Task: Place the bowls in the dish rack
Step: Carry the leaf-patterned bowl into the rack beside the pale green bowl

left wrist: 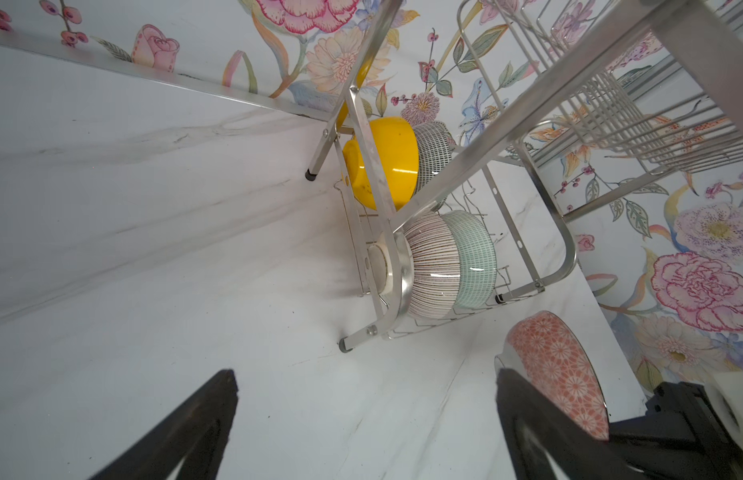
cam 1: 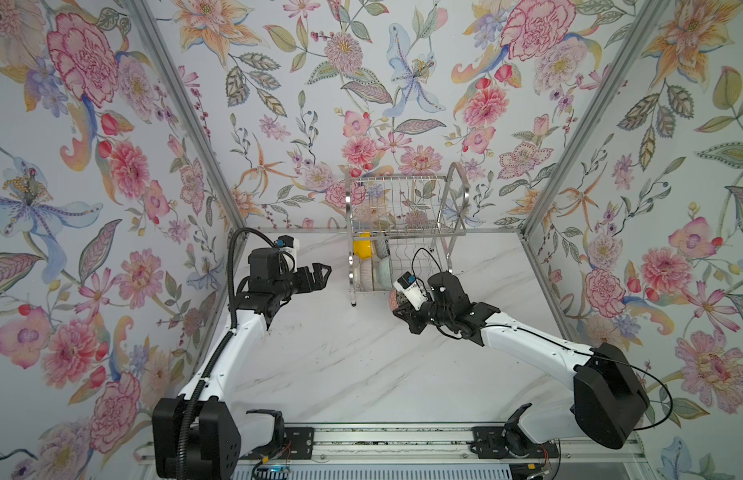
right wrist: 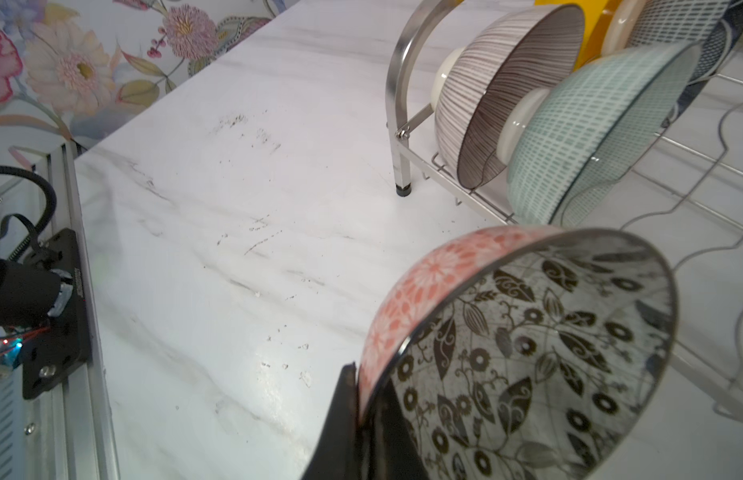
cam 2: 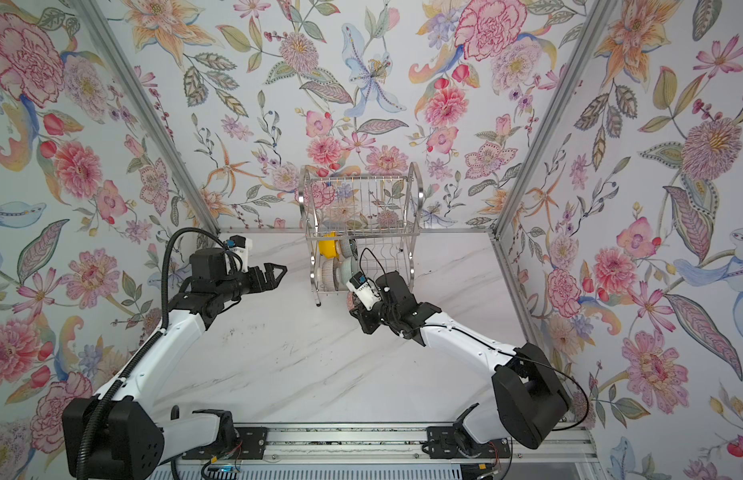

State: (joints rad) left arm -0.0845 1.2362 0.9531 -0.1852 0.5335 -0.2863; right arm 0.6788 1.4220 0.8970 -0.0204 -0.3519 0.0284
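Pink bowl [right wrist: 527,353] stands on edge just beside the dish rack's [right wrist: 403,166] near lower corner, its axis about level and its mouth turned like the four racked bowls [left wrist: 432,266]. White marble tabletop [cam 1: 361,353], floral walls [cam 1: 91,166]. Right gripper [right wrist: 357,399] jaws pinch its rim. Left gripper [cam 1: 319,276] hovers beside the rack, jaws wide and empty.

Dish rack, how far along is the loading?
Done: yellow bowl, grid-patterned bowl, striped bowl and pale green bowl stand in the dish rack, lower tier. In hand: right gripper pinches the pink bowl by its rim. Remaining: slot it in; left gripper hangs open, empty.
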